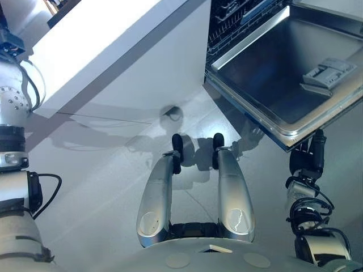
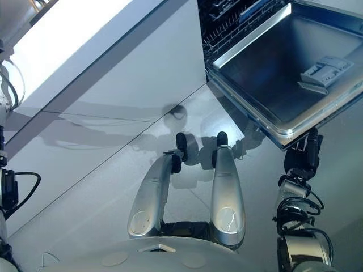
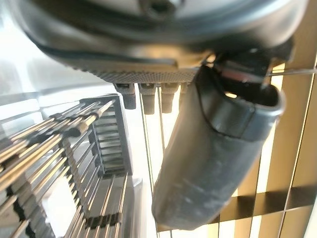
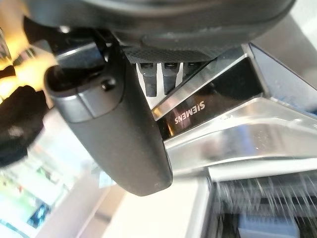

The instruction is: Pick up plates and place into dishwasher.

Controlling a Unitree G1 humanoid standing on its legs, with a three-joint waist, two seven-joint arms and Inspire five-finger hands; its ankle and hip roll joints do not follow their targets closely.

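**Both robot hands loose, dishwasher door partly open**

We're looking down from the head camera here. The right robot hand (image 1: pixel 307 160) hangs low with its fingers straight and pointing up, and there's nothing in its grip. Right above those fingers is the front lip of the dishwasher door (image 1: pixel 295 62), which is tilted partly up with its steel inner face showing. Whether the fingertips actually touch that lip, we can't tell. From the right wrist camera, the door's dark edge strip runs just past the fingers, and the thumb sticks out loose beside them.

Farther from that hand, on the door's inner face, sits the grey detergent dispenser (image 1: pixel 328 73). Beyond the far end of the door we can see a dark dish rack (image 1: pixel 232 17) inside the machine. The white bench (image 1: pixel 113 51) is well off to that hand's left, across the pale floor (image 1: pixel 102 187).

The left robot hand (image 3: pixel 213 163) shows up in its own wrist camera. Its thumb is stretched out straight, the fingers are relaxed, and it's holding nothing. Just past its fingers is a wire rack (image 3: pixel 54 148) with rows of thin metal tines, and there are wooden slats (image 3: pixel 292 148) behind the thumb. We can't say whether that's the same rack as the one in the machine.

As for the plates, we honestly can't tell where they are from these shots.
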